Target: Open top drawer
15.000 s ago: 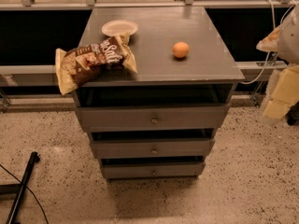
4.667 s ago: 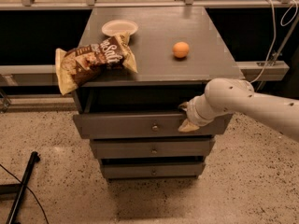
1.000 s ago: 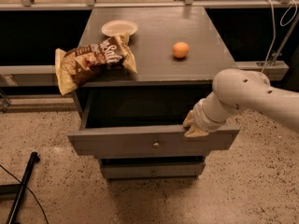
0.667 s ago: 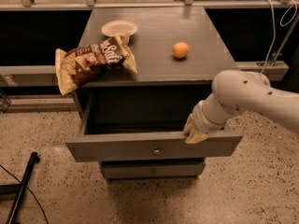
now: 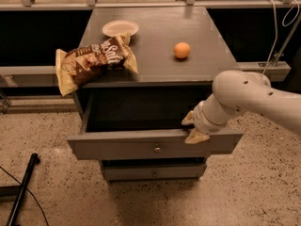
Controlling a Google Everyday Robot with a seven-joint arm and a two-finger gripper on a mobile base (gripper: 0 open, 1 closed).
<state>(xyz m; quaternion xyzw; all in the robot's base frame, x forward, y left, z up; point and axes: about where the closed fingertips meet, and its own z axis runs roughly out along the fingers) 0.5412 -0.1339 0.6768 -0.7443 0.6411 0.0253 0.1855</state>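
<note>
The top drawer [image 5: 117, 147], a wide grey front with a small round metallic knob [image 5: 157, 149], stands pulled well out of the grey cabinet [image 5: 160, 13], and its dark inside looks empty. My gripper [image 5: 192, 128] is at the drawer front's upper edge, right of the knob. One finger [image 5: 188, 118] is inside the drawer and the other [image 5: 197, 136] is in front of the panel, and they are opening. My white arm [image 5: 249, 98] comes in from the right.
On the cabinet top lie a brown chip bag [image 5: 94, 60] overhanging the left front corner, a white plate [image 5: 120, 28] and an orange [image 5: 182, 50]. A lower drawer [image 5: 141, 172] is shut beneath. A black pole [image 5: 21, 187] lies on the speckled floor at left.
The top drawer has slid further out toward the front, with my gripper moving with it on the front's upper edge. The things on top have not moved.
</note>
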